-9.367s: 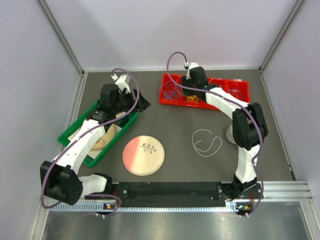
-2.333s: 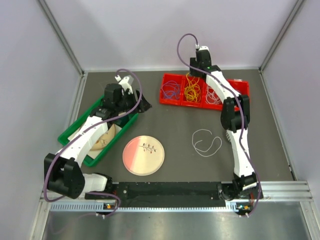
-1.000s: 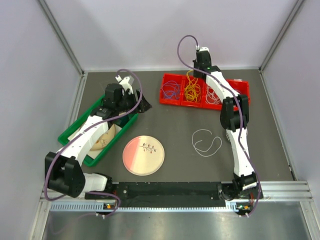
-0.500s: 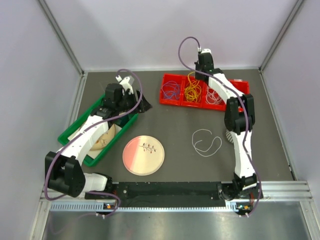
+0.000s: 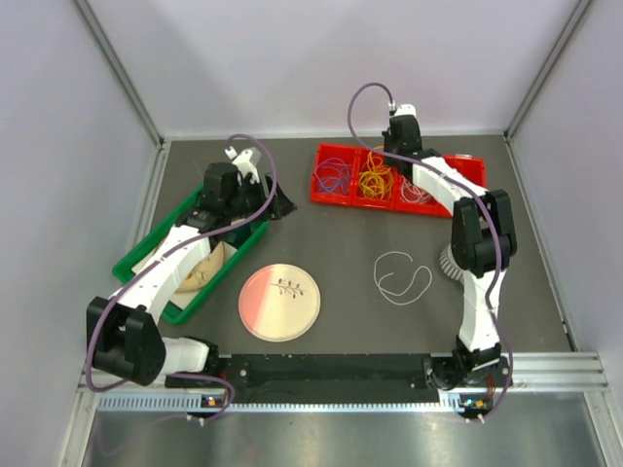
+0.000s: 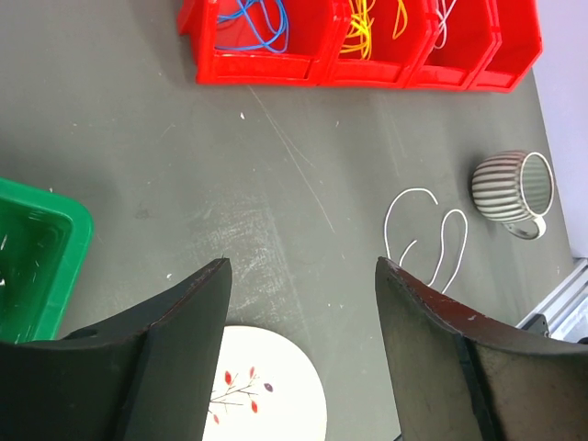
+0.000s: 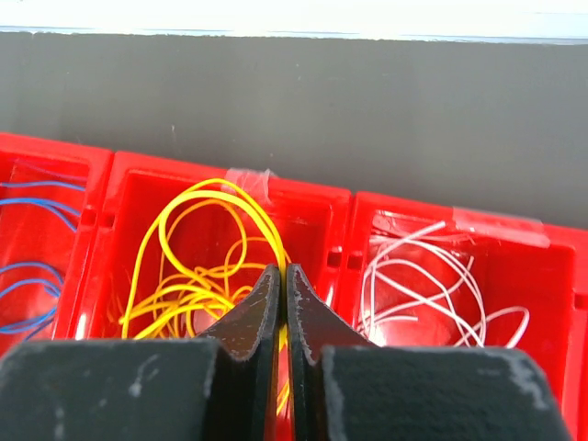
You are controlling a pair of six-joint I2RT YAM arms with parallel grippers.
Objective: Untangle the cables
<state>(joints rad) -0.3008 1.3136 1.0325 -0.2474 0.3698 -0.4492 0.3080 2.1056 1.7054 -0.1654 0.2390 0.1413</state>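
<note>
Right end effector [image 7: 283, 276] clamped on yellow cable [image 5: 373, 181], over red bin [image 7: 317, 220]; left end effector [image 6: 303, 266] gaping, empty.

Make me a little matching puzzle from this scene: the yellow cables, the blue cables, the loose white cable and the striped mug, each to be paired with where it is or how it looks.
Things
1. yellow cables
2. blue cables
3. loose white cable
4. striped mug

Descriptions
A. curled in open loops on the bare table
B. grey with pale stripes, and a handle
C. one strand caught between the shut jaws of the right gripper
D. in the leftmost compartment of the red tray, as the top view shows it

Pairs: 1-C, 2-D, 3-A, 4-B
</note>
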